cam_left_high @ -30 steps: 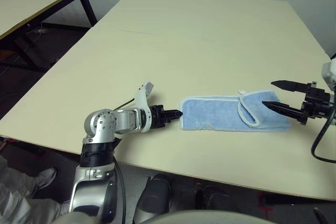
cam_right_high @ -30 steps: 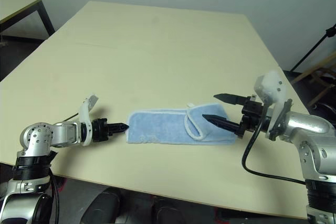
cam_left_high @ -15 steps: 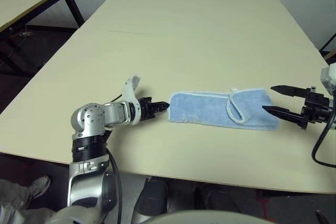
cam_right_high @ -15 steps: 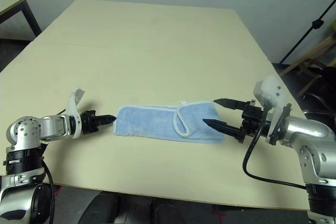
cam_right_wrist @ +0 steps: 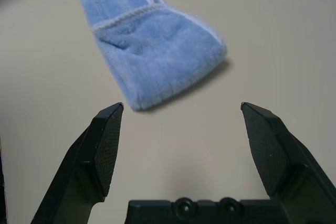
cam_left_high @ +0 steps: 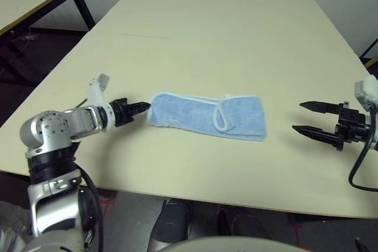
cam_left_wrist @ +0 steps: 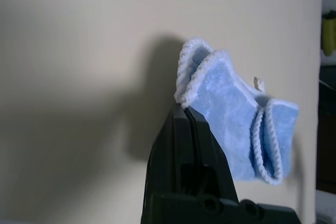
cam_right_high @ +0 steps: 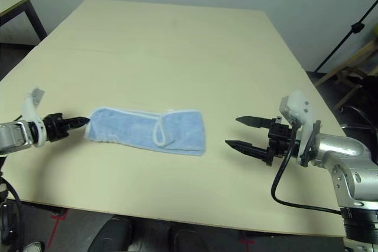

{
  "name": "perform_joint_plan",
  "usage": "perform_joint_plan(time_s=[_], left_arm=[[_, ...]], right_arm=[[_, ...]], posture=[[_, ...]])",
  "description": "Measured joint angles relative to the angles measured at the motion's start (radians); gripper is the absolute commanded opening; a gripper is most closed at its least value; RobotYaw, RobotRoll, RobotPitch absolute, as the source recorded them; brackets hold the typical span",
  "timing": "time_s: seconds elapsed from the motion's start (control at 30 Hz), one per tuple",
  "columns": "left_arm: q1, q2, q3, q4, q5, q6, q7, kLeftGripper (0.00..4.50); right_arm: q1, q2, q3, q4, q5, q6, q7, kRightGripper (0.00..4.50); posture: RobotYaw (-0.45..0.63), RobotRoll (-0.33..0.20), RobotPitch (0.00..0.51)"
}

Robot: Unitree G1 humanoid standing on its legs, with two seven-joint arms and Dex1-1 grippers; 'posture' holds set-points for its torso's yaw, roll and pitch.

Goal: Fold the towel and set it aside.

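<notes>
You have a light blue towel [cam_left_high: 204,114] with a fuzzy looped surface, edged all round by a white stitched border. It lies on a pale cream counter [cam_left_high: 224,39], plain and unpatterned apart from one thin dark seam line. The left gripper [cam_left_high: 142,107] is black, on a silver forearm with a white piece at the wrist. The right gripper [cam_right_high: 233,132] is black too, its fingers [cam_right_wrist: 107,140] showing a fine cross-hatched texture on the inner faces. The wall behind is pale grey.

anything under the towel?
The folded towel lies flat on the bare table; nothing shows around its edges. Whatever sits beneath or between its layers is covered. The left gripper pinches its end.
</notes>
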Motion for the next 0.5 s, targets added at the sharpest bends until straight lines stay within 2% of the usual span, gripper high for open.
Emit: perform_joint_plan(time_s=[0.07,0.33,0.43,0.5], left_arm=[[-0.015,0.027,-0.020,0.038,0.024,-0.034,-0.037,0.06],[-0.059,0.015,-0.101,0.040,0.033,-0.019,-0.115,0.06],[-0.057,0.014,-0.124,0.064,0.072,-0.060,-0.113,0.71],[-0.057,0.016,-0.112,0.083,0.097,-0.089,-0.101,1.37]], right_arm=[[0.000,0.000,0.001,0.005,0.000,-0.003,0.005,4.50],[0.023,-0.001,0.000,0.005,0.000,-0.007,0.011,4.50],[0.025,-0.001,0.000,-0.001,0.002,-0.007,0.010,4.50],[0.032,0.000,0.000,-0.008,0.004,-0.005,0.009,4.50]], posture=[[0.13,0.000,0.103],[0.12,0.000,0.102],[0.11,0.000,0.103],[0.11,0.000,0.103]])
